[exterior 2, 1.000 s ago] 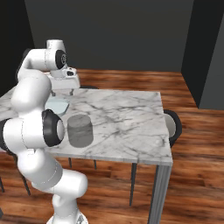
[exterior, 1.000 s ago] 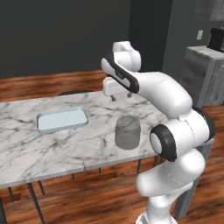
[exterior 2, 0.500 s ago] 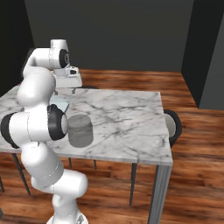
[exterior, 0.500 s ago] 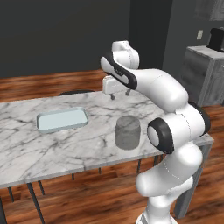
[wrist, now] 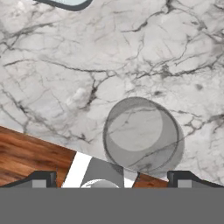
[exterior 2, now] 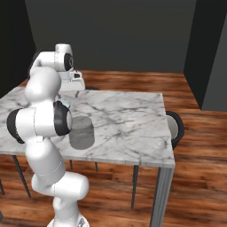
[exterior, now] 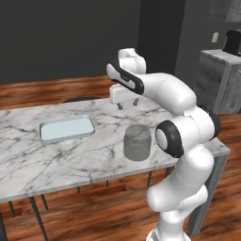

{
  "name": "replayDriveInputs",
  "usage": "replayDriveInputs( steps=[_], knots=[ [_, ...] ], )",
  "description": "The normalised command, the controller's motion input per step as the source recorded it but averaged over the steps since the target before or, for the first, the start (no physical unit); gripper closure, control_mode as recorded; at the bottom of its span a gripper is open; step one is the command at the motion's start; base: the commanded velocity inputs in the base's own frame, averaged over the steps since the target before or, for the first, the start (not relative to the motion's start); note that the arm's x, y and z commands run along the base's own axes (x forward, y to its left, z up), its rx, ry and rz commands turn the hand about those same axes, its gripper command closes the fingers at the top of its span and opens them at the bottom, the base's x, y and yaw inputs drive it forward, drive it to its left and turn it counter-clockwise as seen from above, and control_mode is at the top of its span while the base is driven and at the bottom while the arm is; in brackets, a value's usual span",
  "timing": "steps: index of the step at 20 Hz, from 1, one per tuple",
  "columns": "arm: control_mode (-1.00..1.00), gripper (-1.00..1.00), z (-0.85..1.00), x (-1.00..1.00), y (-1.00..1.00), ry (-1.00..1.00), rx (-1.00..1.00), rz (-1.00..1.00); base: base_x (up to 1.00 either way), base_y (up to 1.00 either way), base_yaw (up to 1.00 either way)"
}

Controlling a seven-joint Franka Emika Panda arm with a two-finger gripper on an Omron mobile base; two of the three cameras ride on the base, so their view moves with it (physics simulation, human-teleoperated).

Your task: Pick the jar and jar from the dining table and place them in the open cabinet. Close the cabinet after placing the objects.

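A translucent grey jar (exterior: 137, 142) (exterior 2: 81, 132) stands upright on the dining table (exterior: 56, 160) (exterior 2: 133, 115), near its front edge. My gripper (exterior: 128, 103) hangs above the table just beyond the jar, pointing down, open and holding nothing. In the hand view the jar (wrist: 142, 133) sits low and slightly right of centre on the marble (wrist: 65, 65), and the gripper (wrist: 111, 179) stands wide apart on either side of it, not touching. The cabinet is partly in view.
A pale blue tray (exterior: 67, 128) (wrist: 65, 3) lies on the table left of the jar. Dark chairs stand at the far side (exterior: 80, 100) and at the right end (exterior 2: 175, 126). A grey counter unit (exterior: 221, 80) stands at the back right.
The arm's elbow and lower links have swung slightly, while the hand has stayed almost in place above the table. The jaws stay open and the jar has not moved.
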Motion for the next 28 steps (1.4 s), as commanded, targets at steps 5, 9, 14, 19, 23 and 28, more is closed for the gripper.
replayDriveInputs(
  steps=[5,9,14,19,23,28],
  knots=[
    [-1.00,-1.00,-0.19,0.03,0.00,0.03,0.00,0.03,0.00,0.00,0.00],
    [-1.00,-1.00,-0.05,0.00,0.00,0.00,0.00,0.02,0.00,0.00,0.00],
    [-1.00,-1.00,-0.06,-0.03,0.00,0.00,0.00,0.02,0.00,0.00,0.00],
    [-1.00,-1.00,-0.28,-0.05,0.00,0.00,0.01,0.00,0.00,0.00,0.00],
    [-1.00,-1.00,-0.31,0.00,0.00,0.00,0.01,0.00,0.00,0.00,0.00],
    [-1.00,-1.00,-0.23,-0.04,-0.08,0.00,0.10,0.00,0.00,0.00,0.00]
  ],
)
